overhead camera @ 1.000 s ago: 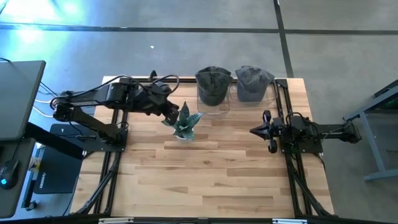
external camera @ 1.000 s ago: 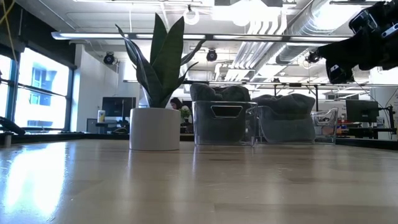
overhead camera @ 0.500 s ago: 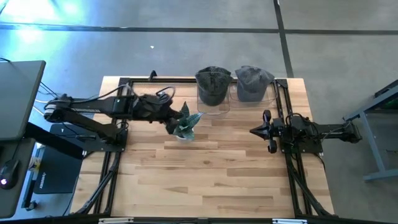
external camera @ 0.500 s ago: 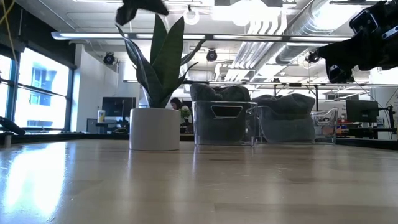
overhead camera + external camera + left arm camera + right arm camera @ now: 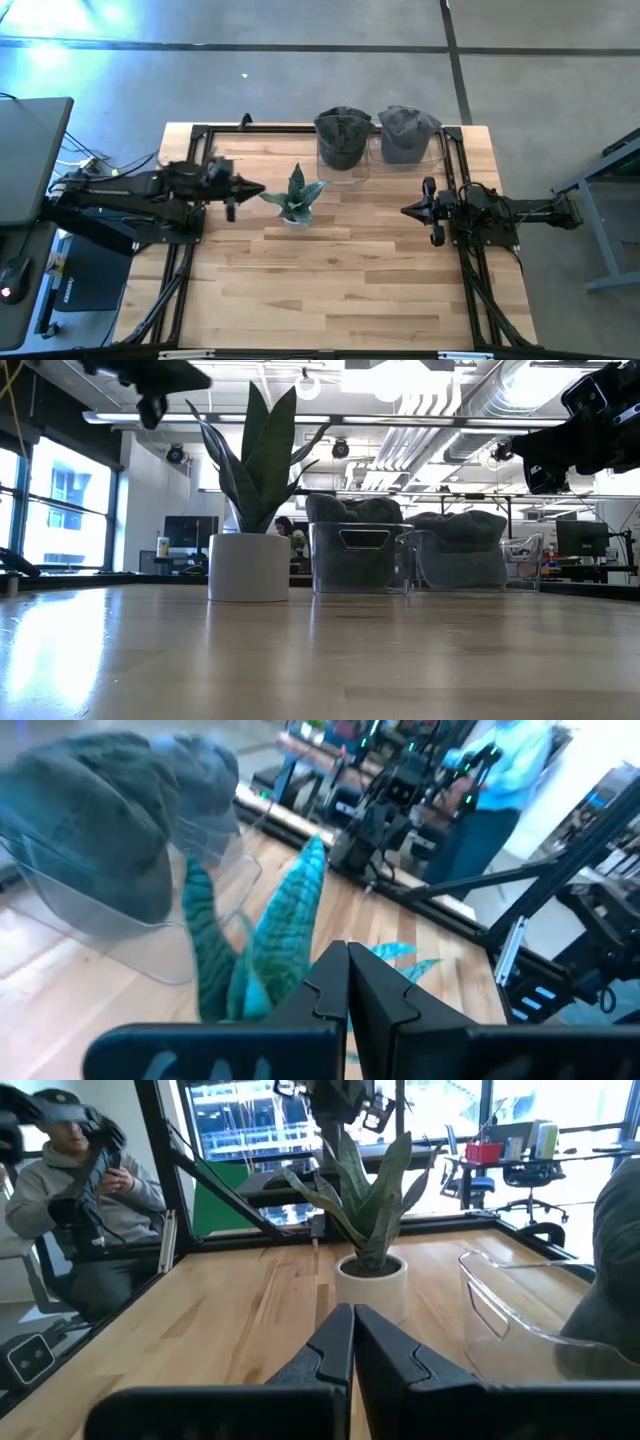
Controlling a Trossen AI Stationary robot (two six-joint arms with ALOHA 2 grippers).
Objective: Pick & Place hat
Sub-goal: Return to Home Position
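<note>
Two hats sit in clear plastic bins at the table's far edge: a dark olive hat [image 5: 342, 137] [image 5: 355, 510] and a grey hat [image 5: 405, 133] [image 5: 460, 528] to its right. Each hat's lower part is inside its bin and its crown bulges above the rim. My left gripper [image 5: 258, 190] [image 5: 347, 965] is shut and empty, in the air left of a potted plant [image 5: 297, 200]. It shows at the low view's top left [image 5: 150, 378]. My right gripper [image 5: 405, 211] [image 5: 352, 1325] is shut and empty, waiting at the right side and pointing left.
A snake plant in a white pot [image 5: 248, 565] [image 5: 370, 1275] stands mid-table, just near of the bins and between the two grippers. Black frame rails [image 5: 185, 250] run along the table's left and right sides. A seated person [image 5: 70, 1190] and another person [image 5: 500, 760] show beyond the table.
My left arm has drawn back from above the plant toward the table's left edge, stretching out lower and flatter. In the low view its gripper entered at the top and slid left. The hats, the plant and my right arm have stayed still.
</note>
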